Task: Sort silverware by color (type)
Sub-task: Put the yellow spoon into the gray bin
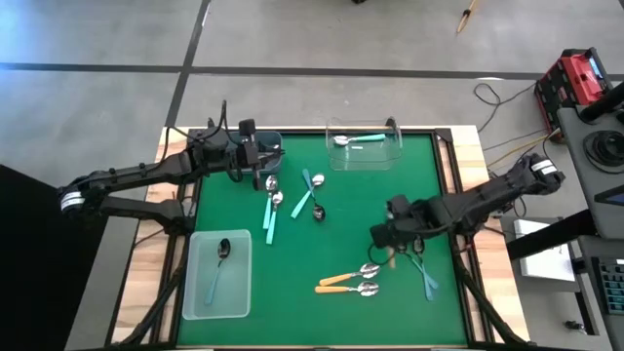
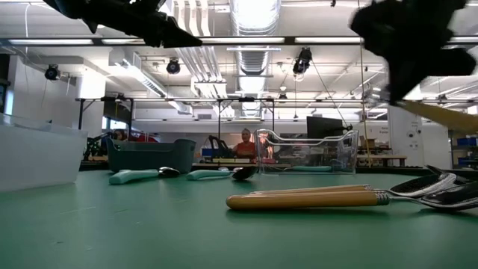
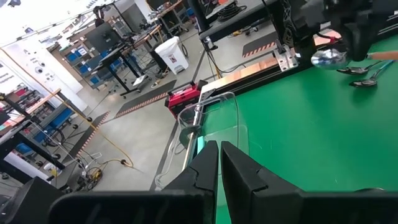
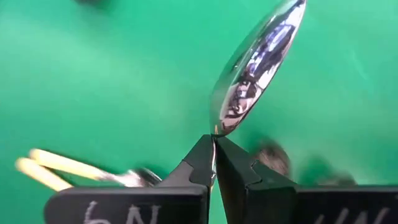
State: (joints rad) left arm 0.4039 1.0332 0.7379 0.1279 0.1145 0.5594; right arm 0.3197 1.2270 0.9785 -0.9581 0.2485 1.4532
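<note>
Two orange-handled spoons lying side by side near the front of the smooth green counter, silver bowls glossy. Right gripper raised above them, jaws pinched on the neck of a shiny silver spoon, its oval bowl tilted. Teal-handled spoons scattered mid-counter; one more inside the clear plastic bin at the back. Dark-bowled spoon in the frosted tray. Left gripper near the dark tub, jaws nearly closed, empty.

Left gripper: at 11 o'clock on the table, arm extended, fingers nearly together. Right gripper: at 4 o'clock, raised, fingers pinched on something.
</note>
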